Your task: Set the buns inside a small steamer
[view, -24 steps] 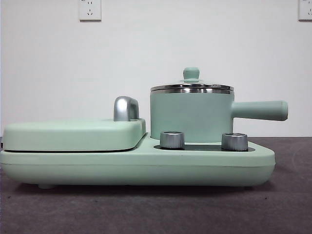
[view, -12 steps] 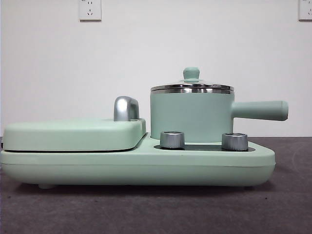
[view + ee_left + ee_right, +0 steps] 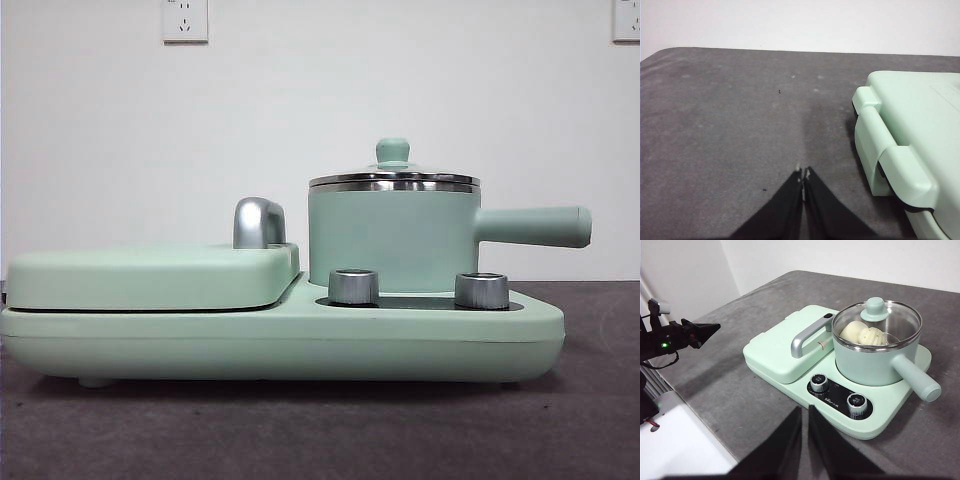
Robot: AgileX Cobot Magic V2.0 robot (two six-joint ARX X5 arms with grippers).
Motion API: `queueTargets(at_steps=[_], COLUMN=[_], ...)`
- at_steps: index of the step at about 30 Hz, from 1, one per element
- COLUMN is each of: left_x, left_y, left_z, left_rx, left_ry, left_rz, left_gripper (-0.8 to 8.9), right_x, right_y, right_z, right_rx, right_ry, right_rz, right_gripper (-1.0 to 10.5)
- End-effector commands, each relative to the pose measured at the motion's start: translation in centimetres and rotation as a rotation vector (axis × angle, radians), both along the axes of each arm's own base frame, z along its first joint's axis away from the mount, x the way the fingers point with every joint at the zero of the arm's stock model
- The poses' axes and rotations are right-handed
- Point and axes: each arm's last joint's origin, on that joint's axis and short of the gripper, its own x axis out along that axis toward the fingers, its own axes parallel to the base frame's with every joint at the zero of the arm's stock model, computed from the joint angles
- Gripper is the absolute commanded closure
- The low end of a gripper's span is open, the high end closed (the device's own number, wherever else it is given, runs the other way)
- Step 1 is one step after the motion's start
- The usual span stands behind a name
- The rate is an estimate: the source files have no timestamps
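Note:
The small steamer (image 3: 392, 235) stands on the right half of the mint-green cooker, lid on and handle pointing right. In the right wrist view the steamer (image 3: 875, 360) shows both buns through its glass lid: the smooth bun (image 3: 852, 331) and the ridged bun (image 3: 874, 336) lie side by side inside. My right gripper (image 3: 805, 412) hovers shut and empty, high above the table in front of the cooker. My left gripper (image 3: 803, 175) is shut and empty over bare table beside the cooker's hinge end; the left gripper (image 3: 704, 330) also shows far out to the side in the right wrist view.
A flat griddle cover (image 3: 150, 275) with a chrome handle (image 3: 258, 222) fills the cooker's left half. Two steel knobs (image 3: 353, 286) (image 3: 481, 290) sit in front of the pot. The grey table (image 3: 730, 110) ends at a white wall behind. A white floor area (image 3: 685, 455) lies past the table's edge.

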Motion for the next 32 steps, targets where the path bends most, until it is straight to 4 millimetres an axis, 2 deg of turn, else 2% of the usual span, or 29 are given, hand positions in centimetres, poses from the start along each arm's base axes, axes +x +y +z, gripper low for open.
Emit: queueTargets(at_steps=[1,4,7,11,17,24,32], left_x=[0.1,0.1,0.1,0.1,0.1,0.1,0.1], left_y=[0.0,0.0,0.0,0.0,0.0,0.0,0.0], left_z=[-0.7,-0.7,-0.7,-0.7,-0.7,-0.7,-0.7], left_rx=[-0.005,-0.005,-0.005,-0.005,-0.005,-0.005,-0.005], left_ry=[0.025,0.025,0.025,0.025,0.025,0.025,0.025], left_rz=[0.004,0.004,0.004,0.004,0.004,0.004,0.004], left_gripper=[8.07,8.07,8.07,8.07,8.07,8.07,8.07], right_x=[0.0,0.6,2.5,6.1,9.3,9.8,10.0], right_y=[0.0,0.4,0.9,1.0,-0.3,-1.2,-1.6], right_z=[0.1,-0.1,-0.9,-3.8,-8.8,-13.6,-16.6], right_rx=[0.002,0.019,0.048,0.072,0.035,-0.116,-0.153], right_ry=[-0.017,-0.033,-0.100,-0.183,-0.224,-0.243,-0.209], right_rz=[-0.013,-0.074,-0.187,-0.312,-0.527,-0.755,-0.872], right_gripper=[9.3,9.3,9.3,9.3,9.3,9.3,9.3])
